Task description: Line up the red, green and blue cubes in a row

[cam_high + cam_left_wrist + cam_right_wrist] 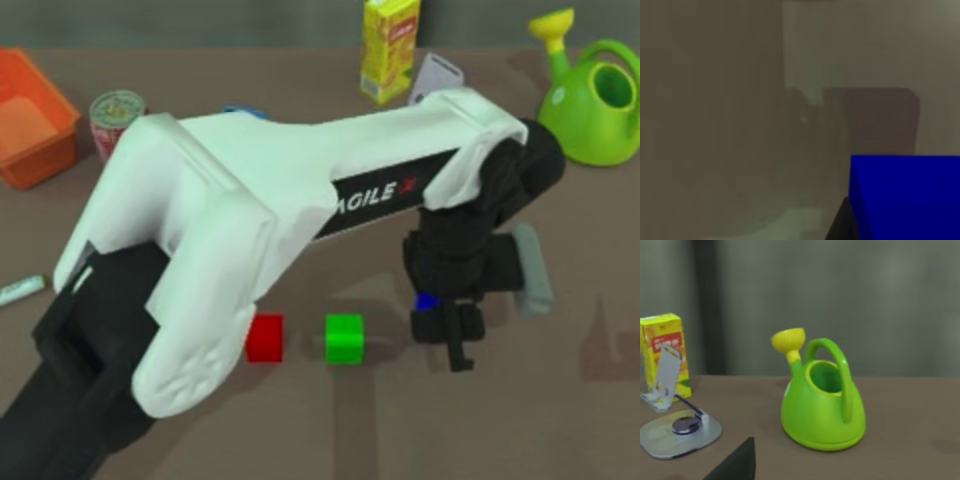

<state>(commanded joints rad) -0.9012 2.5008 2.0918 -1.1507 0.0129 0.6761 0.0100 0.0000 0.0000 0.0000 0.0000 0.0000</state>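
from above, the left arm (250, 220) reaches across the brown table (560, 400) from the lower left, its white shell covering much of the middle. its black left gripper (448, 335) hangs right of centre, pointing down, and a sliver of the blue cube (427, 301) shows at its near side, deep blue and mostly hidden by the fingers. the claw looks clamped on that cube. the red cube (265, 338) and the green cube (345, 338) sit on the table in a level line, apart from each other, both plain, flat-coloured and alike in size; the red one lies just beside the arm's white shell, the green one between it and the gripper. along the far edge stand an orange bin (30, 120), a soda can (115, 115), a yellow juice carton (388, 50) and a lime-green watering can (595, 100). a white marker (20, 290) lies at the left edge.

at the left wrist, the blue cube (905, 197) fills the picture's corner, a saturated blue with sharp edges, one dark finger (842, 222) against its side. grey-brown table surface (715, 125) lies beyond.

at the right wrist, the watering can (822, 400) stands upright with its yellow spout, the juice carton (662, 350) and a grey phone stand (675, 425) off to one side. only a dark tip of the right gripper's finger (737, 465) shows, so i cannot tell whether that claw is apart or together.
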